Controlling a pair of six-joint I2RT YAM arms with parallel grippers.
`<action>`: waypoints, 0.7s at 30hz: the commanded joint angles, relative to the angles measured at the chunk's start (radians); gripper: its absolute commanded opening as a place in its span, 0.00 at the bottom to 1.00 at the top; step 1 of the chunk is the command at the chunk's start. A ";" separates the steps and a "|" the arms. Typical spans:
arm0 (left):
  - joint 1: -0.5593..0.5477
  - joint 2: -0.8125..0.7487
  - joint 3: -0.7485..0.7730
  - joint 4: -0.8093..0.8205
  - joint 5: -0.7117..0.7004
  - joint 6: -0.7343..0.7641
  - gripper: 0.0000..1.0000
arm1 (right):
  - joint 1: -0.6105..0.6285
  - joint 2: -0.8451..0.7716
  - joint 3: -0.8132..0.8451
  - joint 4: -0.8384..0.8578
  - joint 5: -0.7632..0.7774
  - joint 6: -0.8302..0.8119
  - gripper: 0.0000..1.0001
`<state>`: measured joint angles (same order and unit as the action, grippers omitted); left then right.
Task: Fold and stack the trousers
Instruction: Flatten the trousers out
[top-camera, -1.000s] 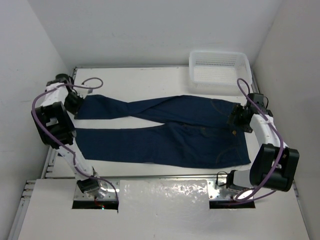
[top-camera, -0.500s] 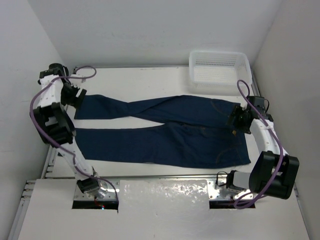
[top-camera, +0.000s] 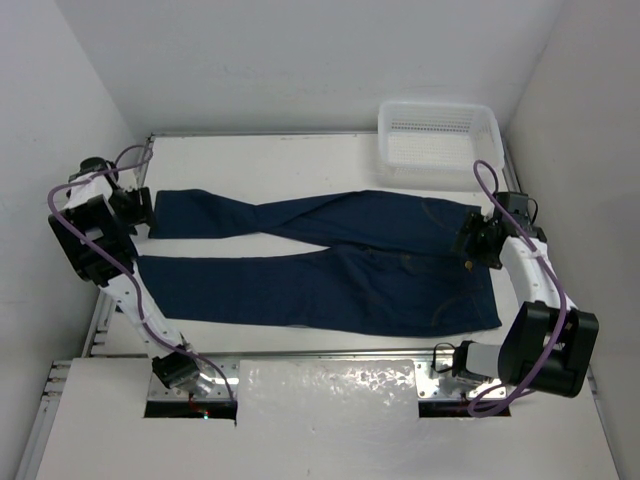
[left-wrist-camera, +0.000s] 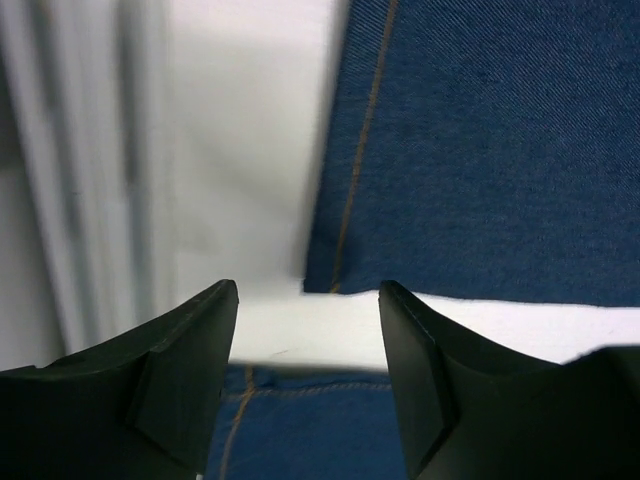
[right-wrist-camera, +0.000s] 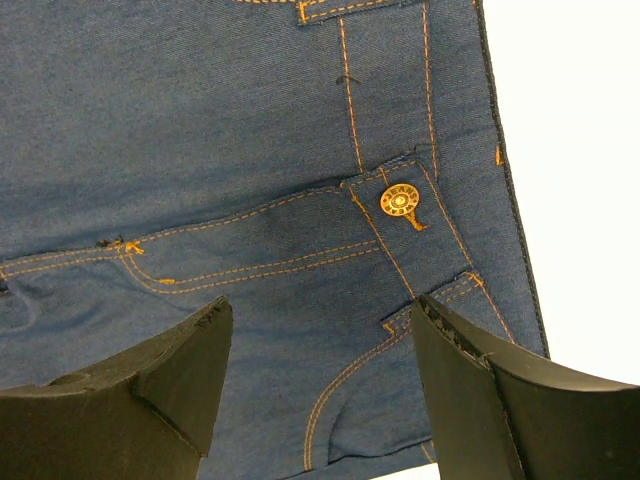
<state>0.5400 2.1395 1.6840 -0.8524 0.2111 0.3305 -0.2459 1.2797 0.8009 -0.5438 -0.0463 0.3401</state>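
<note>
Table (top-camera: 300, 165) carries spread trousers (top-camera: 330, 285), 1 apparently mesh basket (top-camera: 437, 140).

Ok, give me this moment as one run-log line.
phase: pre-fold | trousers: flat, unfolded | left end effector: open, at leg hems | right end effector: open, over waist button | grasped: nothing

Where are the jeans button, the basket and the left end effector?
jeans button (right-wrist-camera: 400, 202), right wrist view, its face.
basket (top-camera: 436, 140), top external view, mesh floor.
left end effector (left-wrist-camera: 307, 295), left wrist view, between fingertips.
</note>
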 joint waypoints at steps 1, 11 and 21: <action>-0.012 -0.038 -0.082 0.071 0.039 -0.042 0.57 | 0.007 0.004 0.055 -0.008 0.010 -0.009 0.70; -0.015 -0.004 -0.133 0.156 0.034 -0.042 0.31 | 0.007 0.027 0.063 -0.007 0.006 0.002 0.70; 0.001 -0.137 -0.136 0.017 0.095 0.079 0.00 | 0.007 0.012 0.055 -0.005 0.016 -0.004 0.70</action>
<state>0.5304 2.1113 1.5570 -0.7486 0.2565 0.3378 -0.2451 1.3075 0.8249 -0.5587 -0.0372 0.3397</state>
